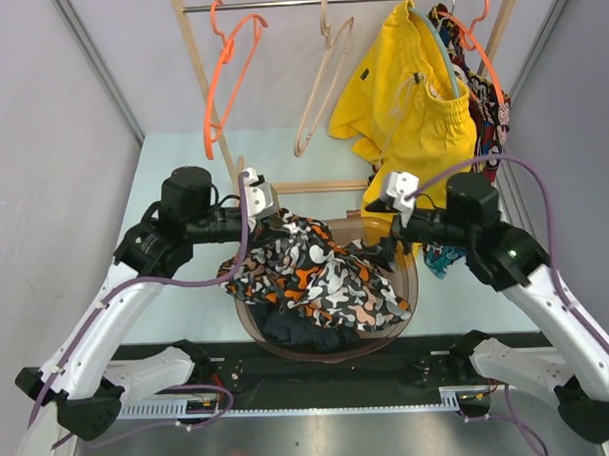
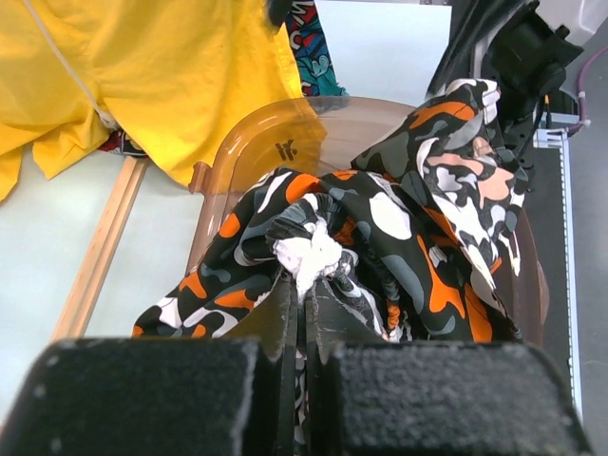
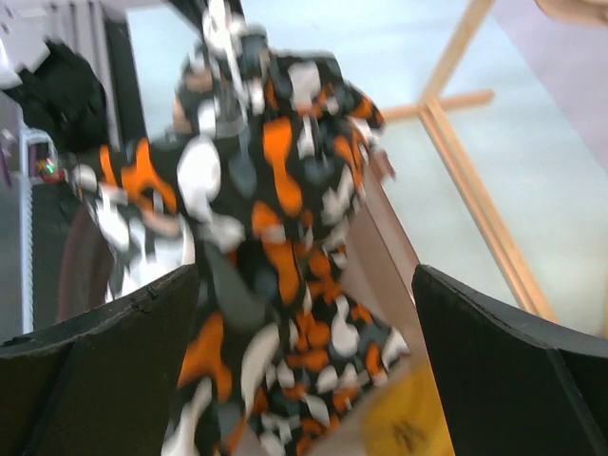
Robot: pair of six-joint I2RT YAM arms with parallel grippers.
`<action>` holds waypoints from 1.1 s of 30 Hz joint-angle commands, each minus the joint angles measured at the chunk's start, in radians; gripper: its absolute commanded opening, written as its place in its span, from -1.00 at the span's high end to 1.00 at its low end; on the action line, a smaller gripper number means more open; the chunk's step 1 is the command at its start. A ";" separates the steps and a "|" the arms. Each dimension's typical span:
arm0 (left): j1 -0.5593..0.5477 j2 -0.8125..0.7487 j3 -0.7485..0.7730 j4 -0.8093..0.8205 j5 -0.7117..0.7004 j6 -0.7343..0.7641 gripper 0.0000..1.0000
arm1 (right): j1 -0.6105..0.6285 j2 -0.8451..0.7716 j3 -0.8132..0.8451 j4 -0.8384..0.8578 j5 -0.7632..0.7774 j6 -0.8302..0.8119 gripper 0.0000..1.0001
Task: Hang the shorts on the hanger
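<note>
The camouflage shorts (image 1: 321,277) hang from my left gripper over a brown translucent basket (image 1: 334,355). My left gripper (image 1: 275,222) is shut on a fold of the shorts at their far left edge. In the left wrist view the left gripper (image 2: 306,285) pinches white and patterned cloth of the shorts (image 2: 399,237). My right gripper (image 1: 383,249) is open at the shorts' right side. In the right wrist view the right gripper (image 3: 304,313) has its jaws wide apart, with the shorts (image 3: 275,218) hanging blurred ahead of them. The thin orange hanger (image 1: 224,81) hangs empty on the rail at the far left.
A beige hanger (image 1: 324,82), yellow shorts (image 1: 415,104) and an orange hanger bearing a red-blue garment (image 1: 485,92) hang on the wooden rack (image 1: 194,62). A dark garment (image 1: 303,333) lies under the shorts. The basket wall (image 2: 275,142) and yellow cloth (image 2: 142,76) show in the left wrist view.
</note>
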 commanded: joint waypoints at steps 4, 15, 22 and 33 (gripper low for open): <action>-0.017 0.026 0.001 0.082 0.002 -0.052 0.99 | 0.215 0.174 0.020 0.303 0.033 0.143 -1.00; -0.006 -0.055 -0.042 -0.097 -0.060 0.114 0.93 | 0.242 0.210 0.019 0.260 0.117 -0.043 1.00; 0.107 -0.106 -0.114 -0.052 -0.111 0.192 0.73 | 0.246 0.116 0.019 0.163 0.163 -0.201 1.00; 0.151 -0.094 -0.192 0.027 -0.105 0.199 -0.57 | 0.286 0.043 0.020 0.123 0.132 -0.310 1.00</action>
